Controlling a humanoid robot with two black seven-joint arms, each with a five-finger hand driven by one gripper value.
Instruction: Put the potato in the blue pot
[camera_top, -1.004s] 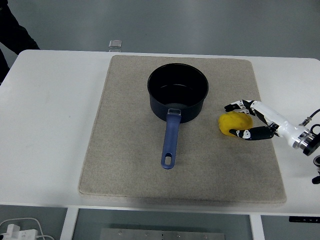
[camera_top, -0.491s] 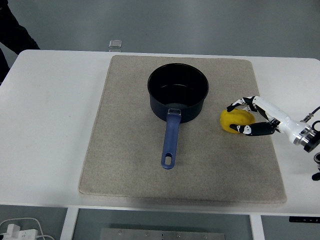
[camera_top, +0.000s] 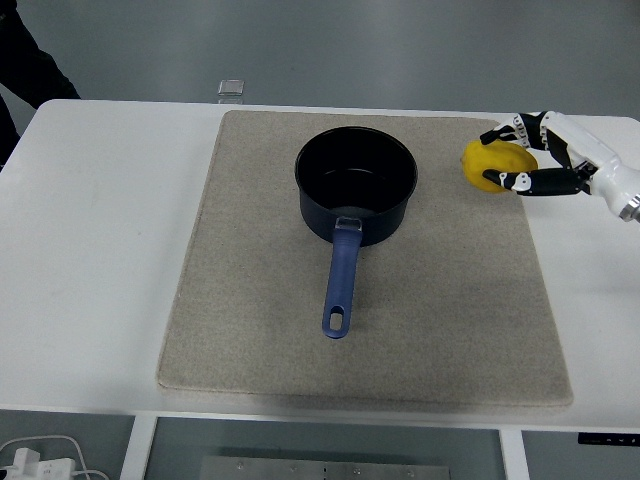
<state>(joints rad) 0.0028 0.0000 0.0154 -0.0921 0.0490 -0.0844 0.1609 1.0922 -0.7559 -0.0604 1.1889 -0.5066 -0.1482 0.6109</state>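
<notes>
The blue pot (camera_top: 356, 185) stands on the beige mat (camera_top: 250, 300) at the middle back, its blue handle (camera_top: 340, 280) pointing toward the near edge. It looks empty inside. My right hand (camera_top: 515, 158) comes in from the right edge and is shut on the yellow potato (camera_top: 490, 165), holding it lifted above the mat to the right of the pot, clear of the rim. The left arm is out of view.
A small clear square object (camera_top: 231, 88) sticks out past the white table's back edge, behind the mat. A dark sleeve of a person (camera_top: 25, 65) shows at the top left corner. A white cable and plug (camera_top: 35, 460) show below the table at bottom left.
My right hand closed around the potato on the mat, then lifted it up and toward the back. The pot has not moved.
</notes>
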